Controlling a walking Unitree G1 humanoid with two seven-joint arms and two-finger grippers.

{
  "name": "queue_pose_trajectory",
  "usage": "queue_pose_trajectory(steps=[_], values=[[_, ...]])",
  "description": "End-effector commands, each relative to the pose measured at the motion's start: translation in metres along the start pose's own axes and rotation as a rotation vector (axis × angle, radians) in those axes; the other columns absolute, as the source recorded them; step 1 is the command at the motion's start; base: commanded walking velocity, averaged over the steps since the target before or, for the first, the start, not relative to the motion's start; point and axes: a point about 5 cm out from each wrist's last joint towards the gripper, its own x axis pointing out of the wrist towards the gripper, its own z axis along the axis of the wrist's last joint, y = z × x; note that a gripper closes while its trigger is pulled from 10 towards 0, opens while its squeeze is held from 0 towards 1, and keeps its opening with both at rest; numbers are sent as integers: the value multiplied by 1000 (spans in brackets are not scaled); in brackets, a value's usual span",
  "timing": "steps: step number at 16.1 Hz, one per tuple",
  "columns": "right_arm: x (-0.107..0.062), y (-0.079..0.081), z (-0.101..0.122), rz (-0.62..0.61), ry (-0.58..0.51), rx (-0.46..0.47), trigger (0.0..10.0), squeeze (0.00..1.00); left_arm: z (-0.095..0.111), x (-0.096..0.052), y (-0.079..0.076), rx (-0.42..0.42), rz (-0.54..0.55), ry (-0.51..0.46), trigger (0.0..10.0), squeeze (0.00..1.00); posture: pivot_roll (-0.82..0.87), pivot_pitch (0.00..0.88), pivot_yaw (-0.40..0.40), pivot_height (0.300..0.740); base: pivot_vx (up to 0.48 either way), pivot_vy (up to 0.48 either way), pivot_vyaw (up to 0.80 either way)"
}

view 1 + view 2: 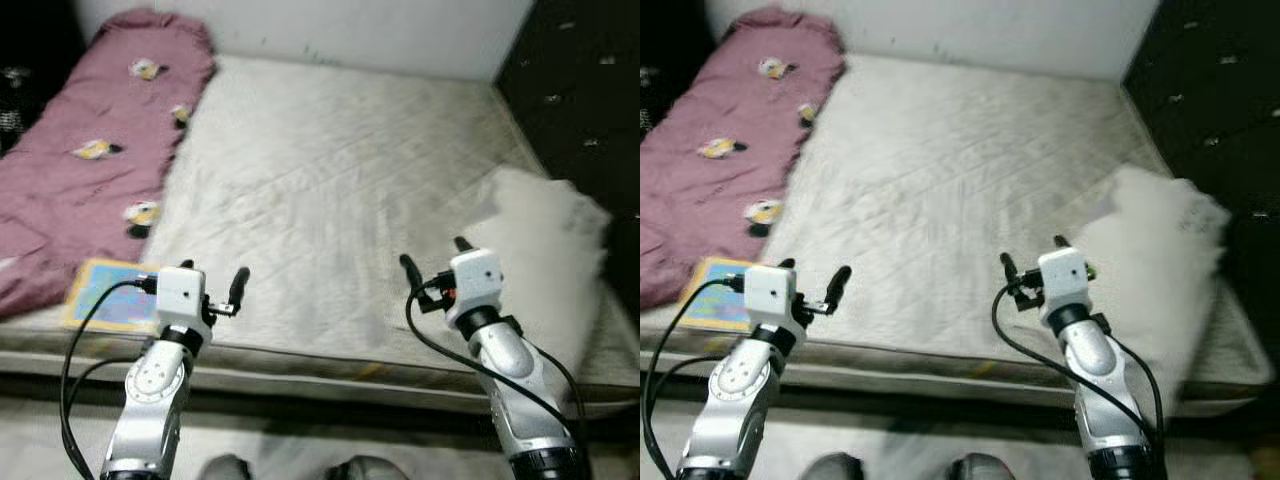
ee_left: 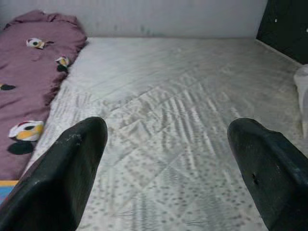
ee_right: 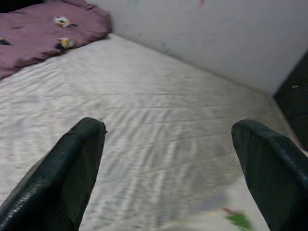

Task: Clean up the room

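Note:
A bare quilted mattress [image 1: 330, 170] lies in front of me. A maroon blanket [image 1: 90, 150] with cartoon prints is spread along its left side. At the right edge sits a white pillow [image 1: 545, 250], partly hanging over the side. A colourful flat book [image 1: 105, 293] rests at the near left corner, beside the maroon blanket. My left gripper [image 1: 213, 275] is open just right of the book, above the near edge. Also open, my right gripper [image 1: 435, 258] hovers just left of the white pillow. Neither holds anything.
A white wall [image 1: 380, 30] runs behind the bed. A dark tufted panel [image 1: 580, 90] stands close along the right side. The mattress's front edge [image 1: 330, 375] is right before me, with my feet [image 1: 290, 468] on the floor below it.

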Motion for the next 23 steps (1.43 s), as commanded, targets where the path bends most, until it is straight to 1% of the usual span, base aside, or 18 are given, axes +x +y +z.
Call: queue_pose_trajectory(steps=[1, 12, 15, 18, 20, 23], values=[[1, 3, 2, 11, -8, 2, 10000, 0, -1, -3, 7, 9, 18, 8, 10000, 0, -37, 71, -65, 740, 0, -405, 0], [3, 4, 2, 18, -9, -1, 10000, 0, 0, -2, 7, 13, 21, 4, 10000, 0, -34, 70, -67, 740, 0, -377, 0], [3, 4, 2, 21, -10, -1, 10000, 0, 1, -1, 8, 5, 27, -7, 10000, 0, -33, 65, -67, 740, 0, 0, 0], [4, 5, 2, 30, -10, -8, 10000, 0, 3, -2, 8, -15, 6, -25, 10000, 0, -32, 63, -68, 740, 0, 0, 0], [4, 8, -1, 63, 6, -3, 10000, 0, 3, -2, 7, -22, -2, -30, 10000, 0, -29, 57, -68, 740, 0, 0, 0], [6, 6, 0, 38, 7, 3, 10000, 0, 4, -1, 8, -23, -8, -36, 10000, 0, -25, 50, -70, 740, 0, 0, 0]])
